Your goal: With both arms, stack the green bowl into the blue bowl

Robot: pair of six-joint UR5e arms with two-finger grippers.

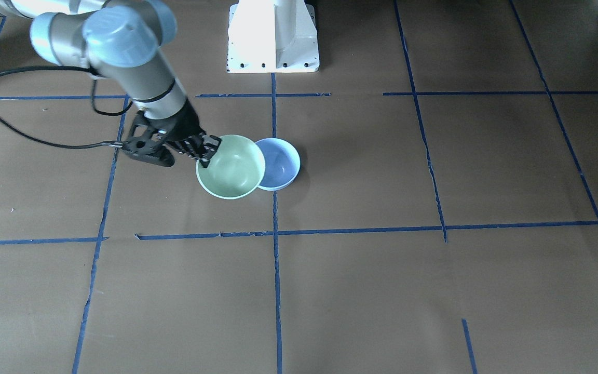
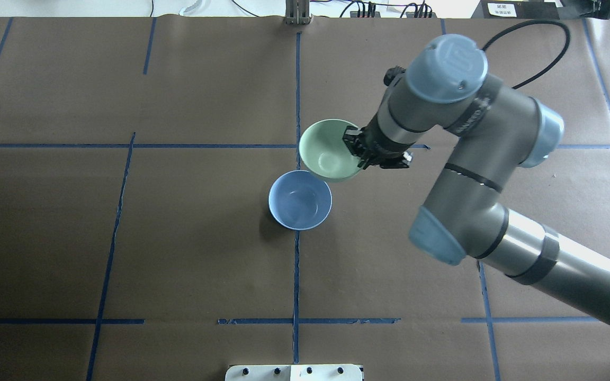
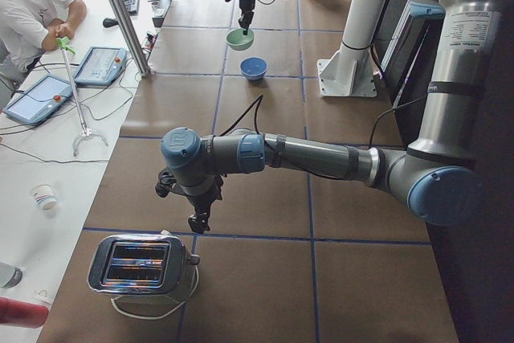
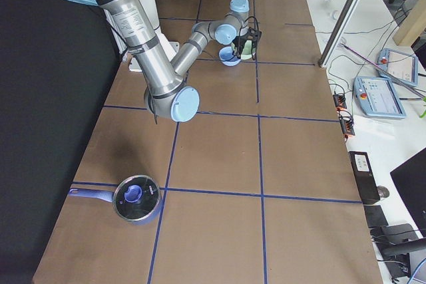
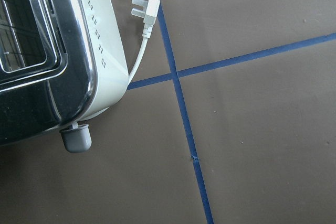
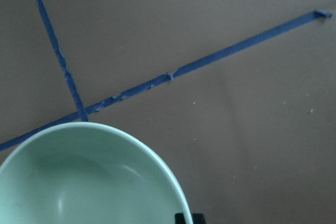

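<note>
The right claw (image 2: 359, 151) is clenched on the rim of the green bowl (image 2: 326, 153), just right of centre in the overhead view. The blue bowl (image 2: 299, 200) sits just below and left of it. The left claw (image 3: 197, 225) hangs above the toaster (image 3: 140, 264) at the lower left of the left-side view; I cannot tell whether it is released or clenched

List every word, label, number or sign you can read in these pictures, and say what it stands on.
Nothing reads for certain.
Right arm, band lettering: too small.
Left arm, tube lettering: blurred.
White label, top of overhead view: too small.
The green bowl and blue bowl bear none.
</note>
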